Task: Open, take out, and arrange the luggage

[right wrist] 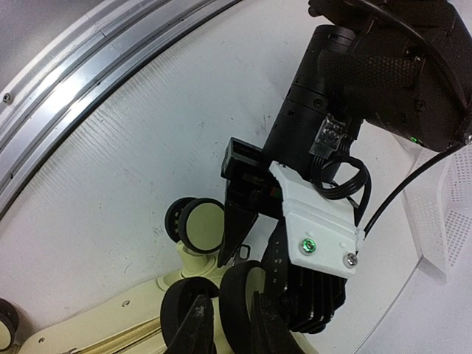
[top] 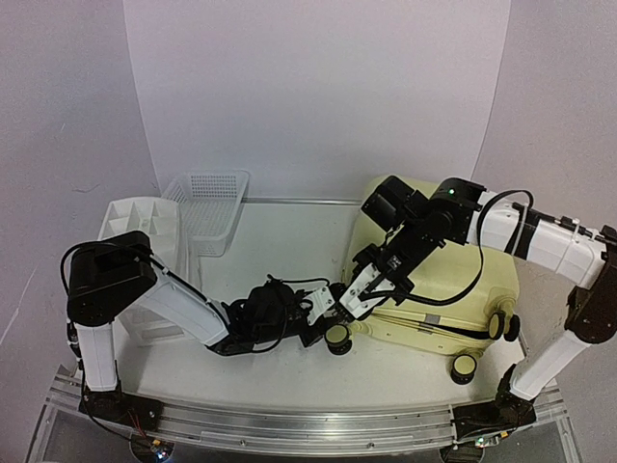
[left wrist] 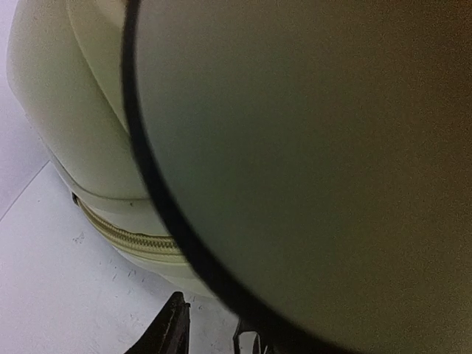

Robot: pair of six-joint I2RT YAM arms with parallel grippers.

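Observation:
The pale-yellow luggage (top: 439,289) lies flat at the right of the table, zipper seam (left wrist: 125,237) closed, black wheels along its near side. My right gripper (top: 359,307) reaches over its left corner; in the right wrist view its fingers (right wrist: 195,328) sit on either side of a black wheel (right wrist: 237,306). My left gripper (top: 328,311) lies low at the same corner, beside the pale-faced wheel (right wrist: 198,221), which fills the left wrist view (left wrist: 310,162). Its fingers (right wrist: 236,228) stand a little apart with a small metal loop (right wrist: 243,252) between them.
A white mesh basket (top: 207,207) and a white plastic drawer unit (top: 145,241) stand at the back left. Other wheels (top: 465,367) stick out at the luggage's near right. A metal rail (right wrist: 74,96) runs along the table's near edge.

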